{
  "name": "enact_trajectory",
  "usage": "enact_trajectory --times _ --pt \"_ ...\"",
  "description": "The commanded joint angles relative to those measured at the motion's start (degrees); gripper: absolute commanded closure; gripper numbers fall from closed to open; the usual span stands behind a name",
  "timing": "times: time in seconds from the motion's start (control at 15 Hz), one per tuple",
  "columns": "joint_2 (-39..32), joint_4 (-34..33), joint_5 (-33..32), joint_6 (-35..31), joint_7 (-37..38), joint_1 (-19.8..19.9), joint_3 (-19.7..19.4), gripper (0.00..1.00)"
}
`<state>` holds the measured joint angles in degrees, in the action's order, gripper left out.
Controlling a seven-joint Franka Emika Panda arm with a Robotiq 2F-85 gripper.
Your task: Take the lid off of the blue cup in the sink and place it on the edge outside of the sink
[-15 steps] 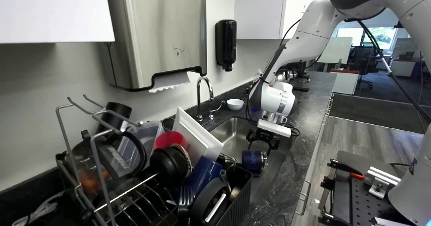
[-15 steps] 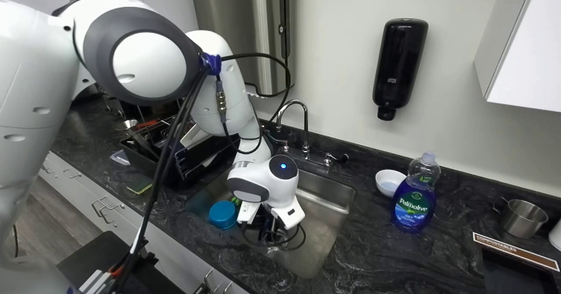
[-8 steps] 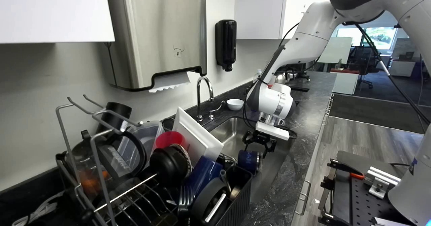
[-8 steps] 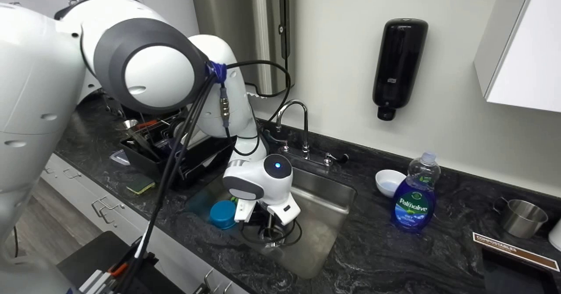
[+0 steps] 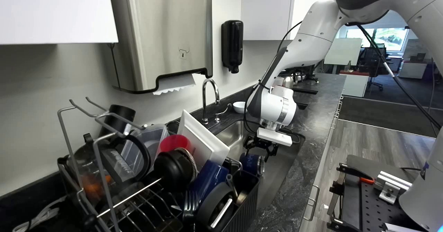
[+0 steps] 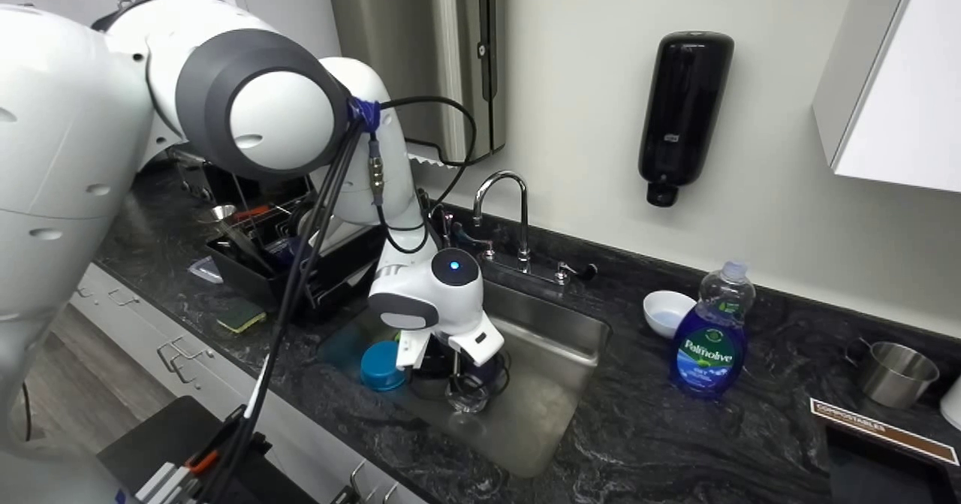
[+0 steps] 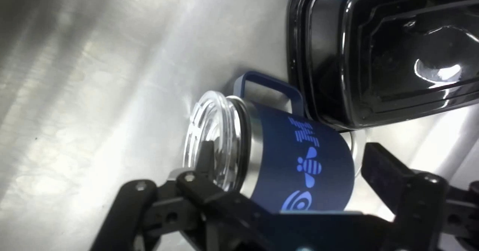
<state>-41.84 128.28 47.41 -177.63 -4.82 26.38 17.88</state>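
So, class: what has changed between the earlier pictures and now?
In both exterior views the gripper shifted toward the rack. In an exterior view the mug moved the same way. The jaws stand apart; nothing was visibly taken hold of or let go. The lid stayed at the mug's mouth; the soap and bowl stayed put.

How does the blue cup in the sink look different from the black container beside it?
The blue cup is rounded, with a handle; the black container is boxy, with no handle in view. The cup carries a light blue printed bee; the container shows no print. Both lie in the sink.
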Motion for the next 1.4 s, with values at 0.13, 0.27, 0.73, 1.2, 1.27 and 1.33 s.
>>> enact_trajectory --times 0.13,0.27,0.73,1.2,1.27,1.33 --pt "-0.4 -1.9 -0.4 -0.9 2.2 -3.6 -3.5 0.00" --pt "-0.7 -3.1 -0.5 -0.2 3.2 -4.6 -5.3 0.00" --pt "-1.2 -4.8 -1.1 2.8 5.4 -7.0 -10.0 0.00" --pt "0.6 -1.0 -7.4 6.9 3.5 -9.2 -18.6 0.00" --pt "0.7 -0.9 -8.5 6.9 3.3 -9.2 -19.4 0.00" --pt "0.6 -0.9 -9.5 6.6 2.7 -9.0 -19.8 0.00"
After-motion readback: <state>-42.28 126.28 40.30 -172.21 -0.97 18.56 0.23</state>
